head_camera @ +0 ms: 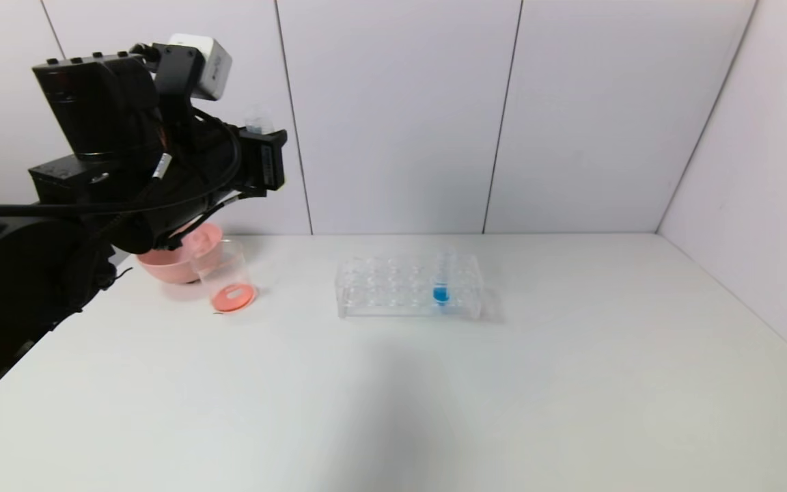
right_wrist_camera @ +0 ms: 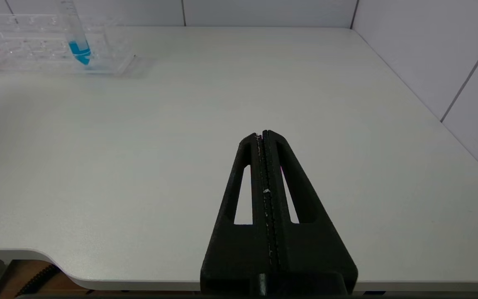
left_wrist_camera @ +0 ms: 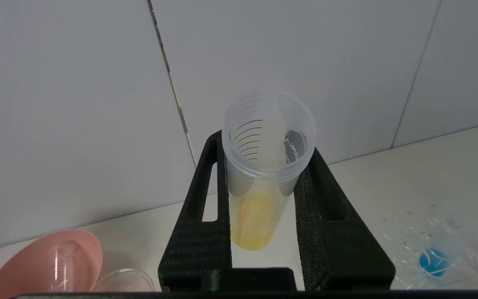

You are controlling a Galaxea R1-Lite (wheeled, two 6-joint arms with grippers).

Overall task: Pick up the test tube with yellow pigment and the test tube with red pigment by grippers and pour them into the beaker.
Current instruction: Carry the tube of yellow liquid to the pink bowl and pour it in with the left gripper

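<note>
Head view: the left gripper (head_camera: 261, 160) hangs high above the beaker (head_camera: 225, 276), which already holds red liquid beside the pink bowl (head_camera: 178, 260).

Left wrist view: its fingers (left_wrist_camera: 199, 232) clamp the test tube with yellow pigment (left_wrist_camera: 264, 174); tipping off-line would likely spill onto the table (left_wrist_camera: 430, 166).

Right wrist view: the right gripper (right_wrist_camera: 264, 139), pressed shut and empty, sits well away from the beaker, though that distance is hard to judge here.
</note>
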